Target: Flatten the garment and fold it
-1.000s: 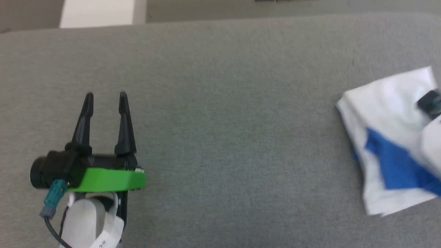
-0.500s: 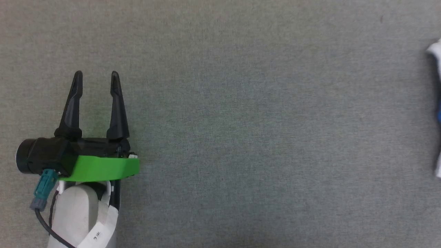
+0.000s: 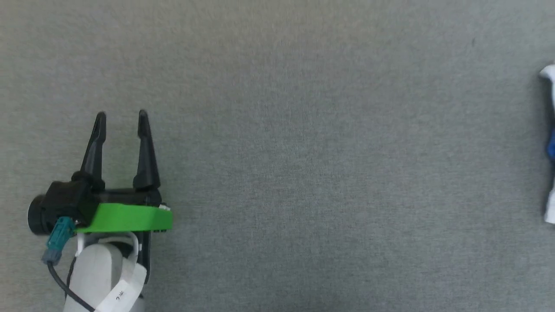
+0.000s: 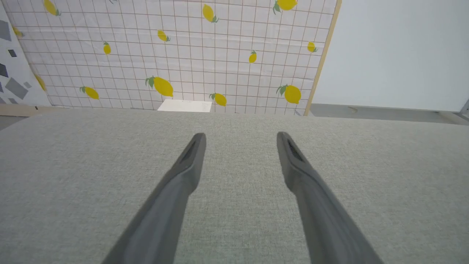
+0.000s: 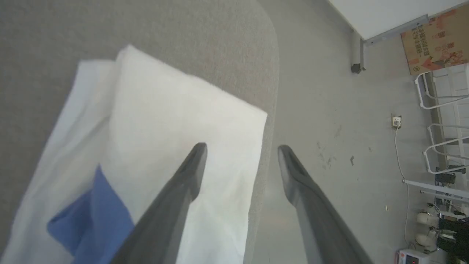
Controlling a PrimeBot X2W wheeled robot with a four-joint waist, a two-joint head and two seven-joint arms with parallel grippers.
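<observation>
At the robot's near side, a pale forearm (image 3: 97, 277) with a green bracket (image 3: 125, 216) carries the left end effector (image 3: 122, 114) at about 8 o'clock in the head view. Its two dark fingers point toward 12 o'clock. They stand well apart with nothing between them, hovering over bare grey fabric.

The grey surface (image 3: 303, 151) stretches wide toward 3 o'clock. There a sliver of the garment (image 3: 550, 78) breaks the frame's edge, white with a touch of blue, well apart from the left arm.

Seen from the right wrist, the right end effector (image 5: 242, 146) hangs above that garment with its fingers spread and gripping nothing. One finger crosses the white cloth. The other lies over the floor (image 5: 322, 110) past the surface's rounded edge. The T-shirt lies folded into a rough rectangle near that edge, with a blue patch (image 5: 91, 216) showing at 7 o'clock in that view. Whether the fingertips touch the cloth cannot be told.

Farther off, at 12 o'clock from the left wrist, a lemon-print grid panel (image 4: 220, 55) rises beyond the surface, with a small white block (image 4: 185, 105) at its foot. Beyond the right wrist, a cardboard box (image 5: 436, 40) stands at 2 o'clock and a wall socket (image 5: 395, 121) and white racks (image 5: 447, 110) at 3 o'clock.
</observation>
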